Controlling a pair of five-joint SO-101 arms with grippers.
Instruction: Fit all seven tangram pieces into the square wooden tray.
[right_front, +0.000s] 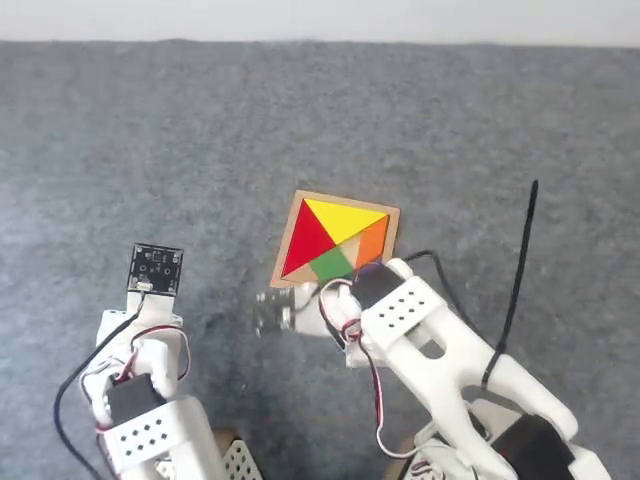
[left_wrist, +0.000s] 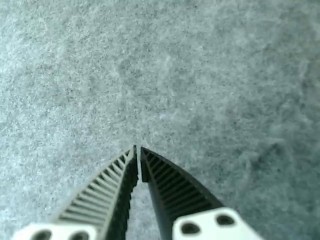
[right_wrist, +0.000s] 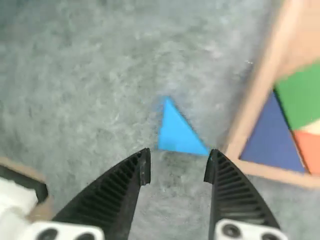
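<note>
While tray (right_wrist: 251, 100) holds several pieces (right_front: 340, 215), blue triangle (right_wrist: 176, 132) lies outside rim; right gripper (right_wrist: 177, 155) gapes over it, left gripper (left_wrist: 138, 150) clenched empty.

White perforated arms (right_front: 440, 350) carry black servos (right_front: 375, 285), red-white cables (right_front: 348, 322), ribbed black jaws.

left gripper (left_wrist: 138, 151) is closed, tips together; left arm (right_front: 150, 432) is extended forward. right gripper (right_wrist: 178, 165) is spread apart; right arm (right_front: 440, 365) is extended forward.
</note>
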